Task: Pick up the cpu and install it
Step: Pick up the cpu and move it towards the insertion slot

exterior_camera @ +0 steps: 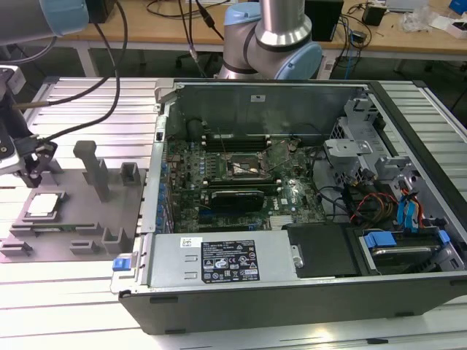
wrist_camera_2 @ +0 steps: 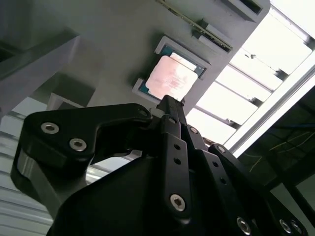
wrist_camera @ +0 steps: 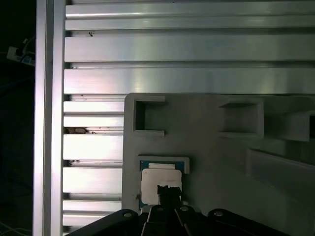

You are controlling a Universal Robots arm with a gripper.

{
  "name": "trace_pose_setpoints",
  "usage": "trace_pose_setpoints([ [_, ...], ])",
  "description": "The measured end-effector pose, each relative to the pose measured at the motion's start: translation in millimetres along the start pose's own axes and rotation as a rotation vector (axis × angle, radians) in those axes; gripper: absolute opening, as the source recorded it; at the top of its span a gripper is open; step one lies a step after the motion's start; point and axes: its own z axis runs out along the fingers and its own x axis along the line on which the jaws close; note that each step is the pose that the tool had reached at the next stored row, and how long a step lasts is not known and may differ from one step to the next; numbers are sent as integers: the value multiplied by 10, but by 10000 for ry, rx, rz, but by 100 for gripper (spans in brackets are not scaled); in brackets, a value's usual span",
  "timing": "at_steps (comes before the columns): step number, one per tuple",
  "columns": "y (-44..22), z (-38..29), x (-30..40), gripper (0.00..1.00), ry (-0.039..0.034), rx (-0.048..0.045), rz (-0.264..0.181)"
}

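Note:
The cpu (exterior_camera: 42, 205) is a small pale silvery square lying flat in a recess of the grey fixture tray (exterior_camera: 84, 222) at the exterior view's left. My gripper (exterior_camera: 31, 173) hangs just above and slightly behind it, apart from the chip. In both wrist views the black fingers meet at a point with nothing between them: the gripper (wrist_camera_2: 170, 102) sits over one edge of the cpu (wrist_camera_2: 170, 78), and the gripper (wrist_camera: 168, 191) overlaps the far edge of the cpu (wrist_camera: 156, 178). The motherboard socket (exterior_camera: 246, 169) lies inside the open computer case.
Upright posts (exterior_camera: 93, 166) rise from the tray (wrist_camera: 211, 142) close to the gripper. The open case (exterior_camera: 408, 292) fills the exterior view's right, with a power supply (exterior_camera: 226, 259) along its near side. Ribbed aluminium table (wrist_camera: 147, 49) surrounds the tray. Cables trail from the arm.

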Motion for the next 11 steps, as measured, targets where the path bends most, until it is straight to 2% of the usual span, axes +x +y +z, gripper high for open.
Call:
trace_pose_setpoints([
  [3,-1,32,6,11,-9,7,-21],
  [11,-15,121,35,11,-179,8,-45],
])
